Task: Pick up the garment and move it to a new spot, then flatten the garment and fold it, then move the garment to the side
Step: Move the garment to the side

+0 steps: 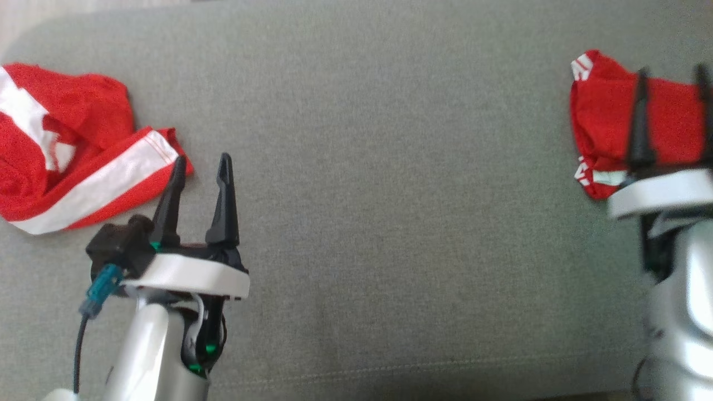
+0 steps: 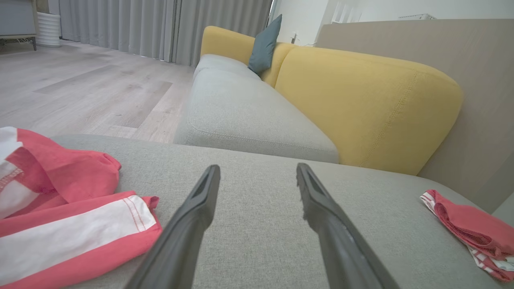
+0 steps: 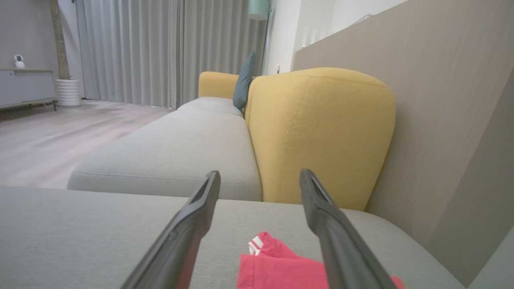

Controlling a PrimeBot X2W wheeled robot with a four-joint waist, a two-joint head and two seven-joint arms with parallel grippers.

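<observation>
Folded red garment [image 1: 604, 117] is lying below spread R jaws; L jaws gaping too; grey sofa seat [image 1: 390, 167] is carrying it.

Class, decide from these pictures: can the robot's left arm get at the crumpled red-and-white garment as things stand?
Probably yes. The left gripper sits open right beside the crumpled red-and-white garment, at its striped edge, and nothing lies between them on the grey cushion.
</observation>
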